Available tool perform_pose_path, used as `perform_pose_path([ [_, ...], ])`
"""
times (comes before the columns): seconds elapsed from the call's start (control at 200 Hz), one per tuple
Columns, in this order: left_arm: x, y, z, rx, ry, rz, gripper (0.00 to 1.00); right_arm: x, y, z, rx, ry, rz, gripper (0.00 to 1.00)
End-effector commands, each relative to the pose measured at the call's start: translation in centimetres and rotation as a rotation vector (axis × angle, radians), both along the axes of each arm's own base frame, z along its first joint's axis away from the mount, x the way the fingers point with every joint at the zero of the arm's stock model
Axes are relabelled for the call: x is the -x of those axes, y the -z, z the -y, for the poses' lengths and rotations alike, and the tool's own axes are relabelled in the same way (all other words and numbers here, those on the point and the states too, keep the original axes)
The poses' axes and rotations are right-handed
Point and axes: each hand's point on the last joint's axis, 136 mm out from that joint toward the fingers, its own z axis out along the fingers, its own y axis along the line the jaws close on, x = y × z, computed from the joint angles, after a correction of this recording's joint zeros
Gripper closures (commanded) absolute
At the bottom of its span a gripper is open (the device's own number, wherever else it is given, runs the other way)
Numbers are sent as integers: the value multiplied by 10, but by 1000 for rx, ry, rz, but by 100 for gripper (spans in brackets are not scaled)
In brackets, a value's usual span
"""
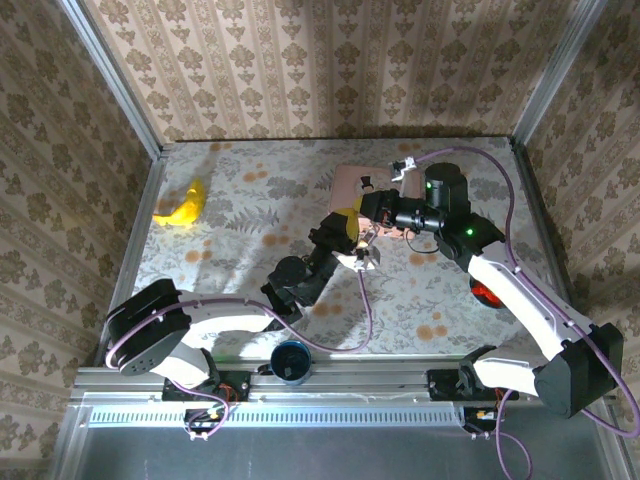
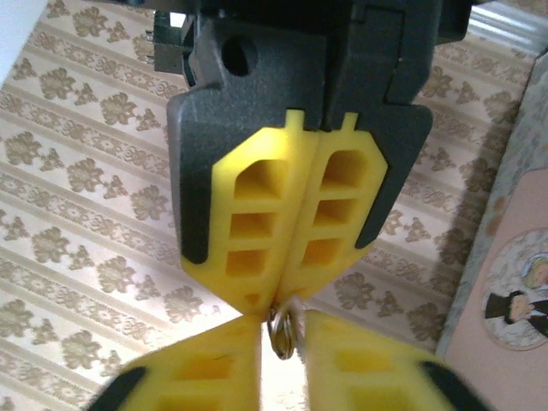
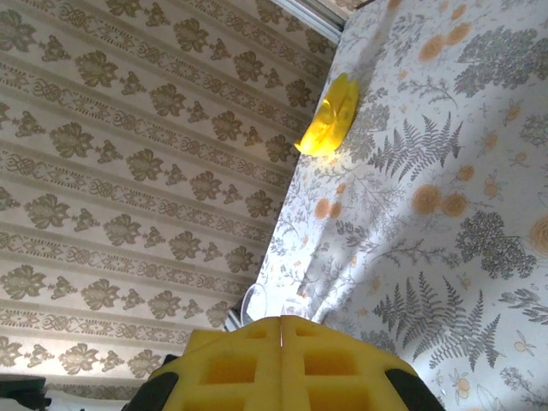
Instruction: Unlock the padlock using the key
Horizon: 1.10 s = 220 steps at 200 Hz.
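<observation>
Patterned wallpaper walls close in a tabletop covered with a floral cloth. Both arms reach in over its middle, toward the far edge, and meet tip to tip just in front of a pink picture box lying near that edge. The right gripper is clenched, its yellow fingers pressed flat together. The left gripper is slightly released, with a narrow gap between its yellow pads. In that gap, right below the right gripper's tips, sits the padlock. It shows as a small brass-coloured loop, too blurred to tell whether either claw grips it. A yellow banana lies well apart, by the left edge.
</observation>
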Motion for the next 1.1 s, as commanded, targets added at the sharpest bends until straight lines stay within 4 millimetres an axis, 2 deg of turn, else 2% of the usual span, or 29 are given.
perform_pose_path([
  [0.0,3,-9,-1,52,47,-43,69,0,-3,0,-16,-16,-14,100],
  [0.225,24,7,-2,22,189,-178,21,-13,-11,9,-23,45,22,100],
  [0.3,36,13,-2,9,257,-243,8,-18,-13,11,-33,59,31,100],
  [0.365,46,16,-4,11,318,-312,0,-21,-14,13,-34,73,41,100],
  [0.49,60,15,-11,53,396,-457,0,-26,-13,16,-33,87,46,100],
  [0.61,53,0,-30,198,382,-577,0,-27,-11,16,-34,79,49,100],
  [0.725,32,-22,-60,444,360,-724,0,-25,-12,17,-29,70,68,100],
  [0.79,13,-33,-83,630,336,-828,1,-24,-11,19,-23,75,77,100],
  [0.895,-20,-35,-116,904,280,-1038,8,-24,-8,21,-28,84,73,100],
  [0.98,-28,-33,-118,1002,343,-1204,12,-24,-7,22,-44,93,71,100],
  [1.095,-28,-34,-100,1041,529,-1345,17,-23,-9,22,-69,91,69,100],
])
